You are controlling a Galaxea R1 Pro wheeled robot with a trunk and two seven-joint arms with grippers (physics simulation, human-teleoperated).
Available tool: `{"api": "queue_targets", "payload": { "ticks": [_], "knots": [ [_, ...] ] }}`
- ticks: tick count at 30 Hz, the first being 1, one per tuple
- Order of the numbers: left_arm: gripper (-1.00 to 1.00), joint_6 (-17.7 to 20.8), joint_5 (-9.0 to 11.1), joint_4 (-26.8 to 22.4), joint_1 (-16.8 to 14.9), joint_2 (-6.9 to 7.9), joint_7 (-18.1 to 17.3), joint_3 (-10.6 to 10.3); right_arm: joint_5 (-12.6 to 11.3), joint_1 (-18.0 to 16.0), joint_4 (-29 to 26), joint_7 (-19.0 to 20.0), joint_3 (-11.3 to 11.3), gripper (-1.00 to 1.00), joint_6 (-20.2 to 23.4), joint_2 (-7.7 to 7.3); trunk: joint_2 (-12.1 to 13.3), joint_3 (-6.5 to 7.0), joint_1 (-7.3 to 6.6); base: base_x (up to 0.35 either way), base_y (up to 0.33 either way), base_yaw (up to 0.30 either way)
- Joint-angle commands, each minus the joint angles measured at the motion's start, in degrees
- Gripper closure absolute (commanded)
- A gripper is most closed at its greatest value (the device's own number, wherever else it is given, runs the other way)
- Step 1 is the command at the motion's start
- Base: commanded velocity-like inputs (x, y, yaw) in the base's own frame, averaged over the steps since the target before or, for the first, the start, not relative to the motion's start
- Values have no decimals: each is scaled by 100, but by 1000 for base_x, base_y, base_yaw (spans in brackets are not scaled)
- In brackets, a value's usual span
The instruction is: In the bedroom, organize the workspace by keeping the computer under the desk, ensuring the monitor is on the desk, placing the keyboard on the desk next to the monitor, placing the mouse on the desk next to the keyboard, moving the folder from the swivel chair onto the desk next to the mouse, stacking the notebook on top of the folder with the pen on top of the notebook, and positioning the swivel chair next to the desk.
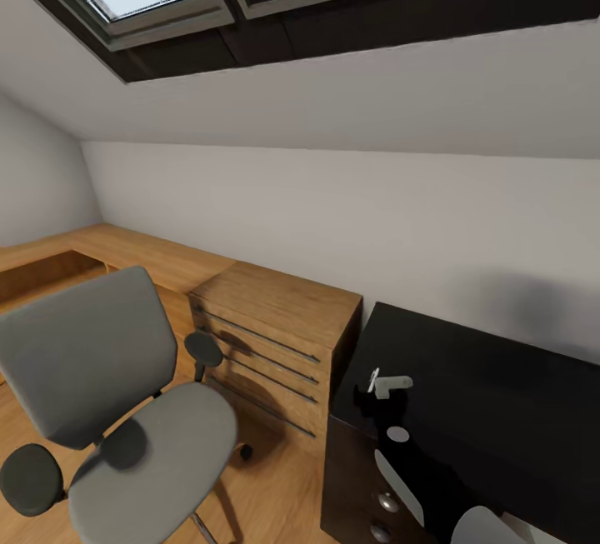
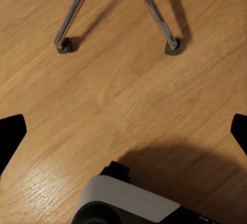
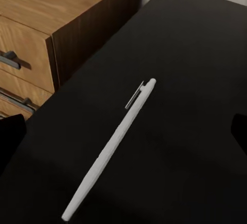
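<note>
The pen (image 3: 110, 149) lies flat on the black bench (image 3: 195, 54), directly in front of my right tool (image 3: 123, 131) and between its two fingers, which show as dark tips at both edges of the right wrist view. The fingers stand wide apart and do not touch the pen, so my right tool is released and holds nothing. The pen is white and slim, with its clip end pointing away from the tool, toward the far part of the bench. In the head view the pen (image 1: 390, 382) appears small near the bench's (image 1: 500, 394) left end, partly hidden by my arm.

Just beside the black bench, on the far-left side from my right tool, stands a wooden drawer cabinet (image 3: 36, 38) with dark handles; the head view shows a narrow gap between this drawer cabinet (image 1: 275, 336) and the bench's side.

The swivel chair (image 1: 125, 419), grey with dark armrests, stands on the wooden floor (image 1: 275, 486) to the left of the cabinet. I see nothing lying on its seat.

My left tool (image 2: 123, 131) hangs over the wooden floor (image 2: 103, 105), also released with fingers spread wide and nothing between them. Ahead of it are two metal legs of the chair base (image 2: 154, 18).
</note>
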Motion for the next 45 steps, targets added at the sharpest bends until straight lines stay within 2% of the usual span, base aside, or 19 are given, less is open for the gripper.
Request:
{"api": "queue_targets", "payload": {
  "ticks": [1,13,20,29,37,45],
  "knots": [
    [-100,-21,60,-9,0,6,34,-25,-48,-7,3,-51,43,-100,7,-6,-4,-5,2,101,37,0],
    [-100,-22,60,-9,0,11,35,-21,-56,-7,325,-50,49,-100,13,95,-4,-5,2,29,11,0],
    [-100,-22,62,-9,0,12,40,-19,-129,-7,557,-46,-70,-100,15,175,-4,-5,2,3,1,0],
    [-100,-23,60,-9,0,12,42,-17,-363,-8,628,-34,-148,-100,34,197,-4,-5,2,0,0,0],
    [-100,-23,60,-9,0,17,43,-13,-414,-17,782,-30,-157,-100,50,207,-4,-5,2,8,3,0],
    [-100,-29,60,-9,0,13,43,-12,-417,-18,836,-16,-157,-100,51,208,-4,-5,2,181,71,0]
  ]
}}
